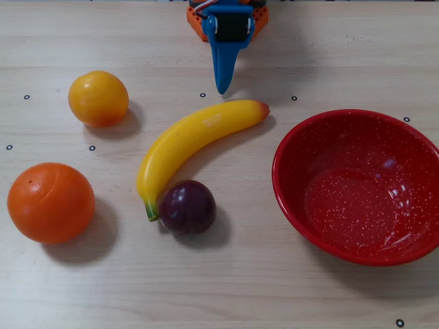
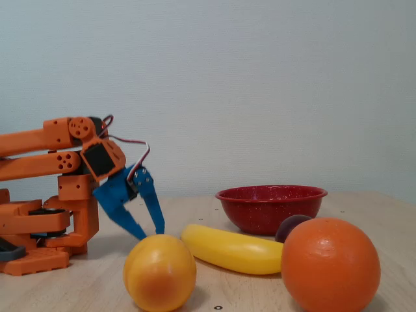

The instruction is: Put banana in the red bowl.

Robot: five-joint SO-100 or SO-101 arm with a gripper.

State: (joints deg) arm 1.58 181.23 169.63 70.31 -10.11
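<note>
Pre-grasp: claw (image 2: 148, 233) hangs shut and empty just above the bench (image 1: 226, 288) near the arm base, short of the banana (image 1: 188, 140), which lies flat on the bench between the small yellow-orange fruit (image 1: 98, 98) and the red bowl (image 1: 295, 199), stem end touching the plum (image 1: 187, 206). Nothing in the bowl yet. Next move, as I read it: open the claw, straddle the banana's upper half away from the plum, pinch, then lift and carry it over the bowl rim.

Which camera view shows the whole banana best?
The overhead view: the banana lies fully visible there, from its orange-red tip to its green stem end beside the dark purple fruit. In the fixed view, the banana is seen side-on, partly hidden behind the orange.
</note>
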